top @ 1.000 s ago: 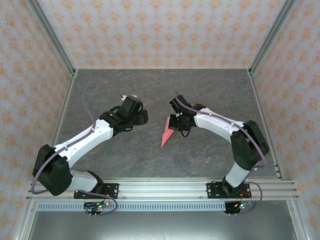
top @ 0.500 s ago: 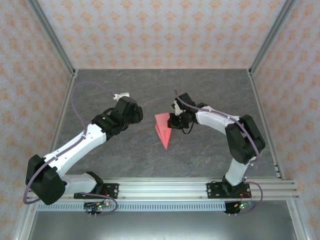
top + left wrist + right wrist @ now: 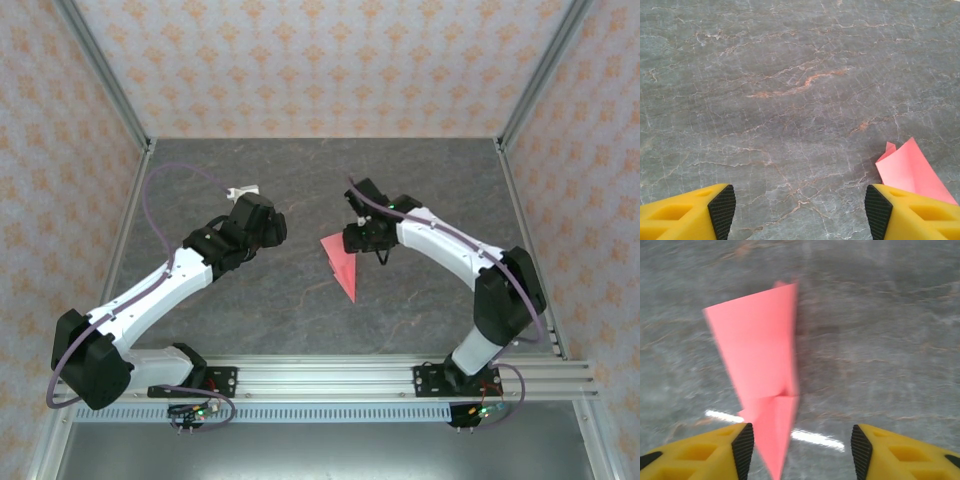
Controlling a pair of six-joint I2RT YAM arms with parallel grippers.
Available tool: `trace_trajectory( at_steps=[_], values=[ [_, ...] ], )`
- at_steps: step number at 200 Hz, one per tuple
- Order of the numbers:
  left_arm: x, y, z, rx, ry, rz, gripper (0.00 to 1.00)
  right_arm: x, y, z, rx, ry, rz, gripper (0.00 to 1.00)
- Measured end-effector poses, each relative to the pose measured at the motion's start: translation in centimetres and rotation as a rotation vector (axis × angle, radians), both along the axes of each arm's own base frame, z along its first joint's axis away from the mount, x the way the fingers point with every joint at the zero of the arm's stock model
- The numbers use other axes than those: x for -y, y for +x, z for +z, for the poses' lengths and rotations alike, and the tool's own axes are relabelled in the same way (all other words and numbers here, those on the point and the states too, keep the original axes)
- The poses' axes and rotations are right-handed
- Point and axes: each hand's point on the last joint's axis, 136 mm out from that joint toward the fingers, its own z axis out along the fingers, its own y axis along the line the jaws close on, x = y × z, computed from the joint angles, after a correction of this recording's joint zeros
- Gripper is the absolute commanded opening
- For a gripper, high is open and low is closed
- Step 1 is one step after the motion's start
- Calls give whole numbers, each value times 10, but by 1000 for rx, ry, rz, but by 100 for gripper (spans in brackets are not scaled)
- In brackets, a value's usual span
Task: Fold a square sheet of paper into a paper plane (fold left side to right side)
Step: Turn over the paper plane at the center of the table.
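- Both tools are spread: our right tool (image 3: 800,445) has just released, and the left tool (image 3: 800,205) holds nothing.
- Paper plane (image 3: 340,265) lies on the desk (image 3: 400,320) by the right tool; we judge folding not yet finished.

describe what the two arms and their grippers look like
The left arm and right arm match: white link shells, chunky black joints, a thin purple cable running along each. The left gripper and right gripper have yellow plastic fingers with black textured pads.
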Motion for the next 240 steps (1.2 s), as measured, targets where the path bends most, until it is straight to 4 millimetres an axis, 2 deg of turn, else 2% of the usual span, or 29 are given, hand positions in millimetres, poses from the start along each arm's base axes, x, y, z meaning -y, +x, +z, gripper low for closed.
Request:
trace_trajectory(
  at_steps=[25, 35, 49, 74, 95, 131, 185, 240],
  values=[
    [-6, -1, 3, 16, 10, 20, 75, -39, -26, -2, -10, -21, 121, 62],
    [-10, -4, 3, 24, 14, 30, 76, -52, -34, -10, -29, -38, 155, 63],
    [-16, -9, 5, 38, 13, 47, 77, -59, -39, -25, -57, -85, 176, 67],
    [-28, -17, 9, 67, 14, 85, 79, -54, -42, -57, -97, -224, 182, 71],
    [-38, -23, 13, 98, 10, 121, 82, -49, -43, -71, -105, -325, 191, 72],
    [-53, -34, 18, 137, 14, 165, 85, -47, -43, -76, -90, -399, 204, 71],
    [-58, -34, 21, 152, 15, 191, 85, -40, -34, -85, -78, -490, 203, 64],
    [-58, -34, 21, 152, 15, 191, 85, -33, -31, -85, -65, -545, 205, 45]
  ],
)
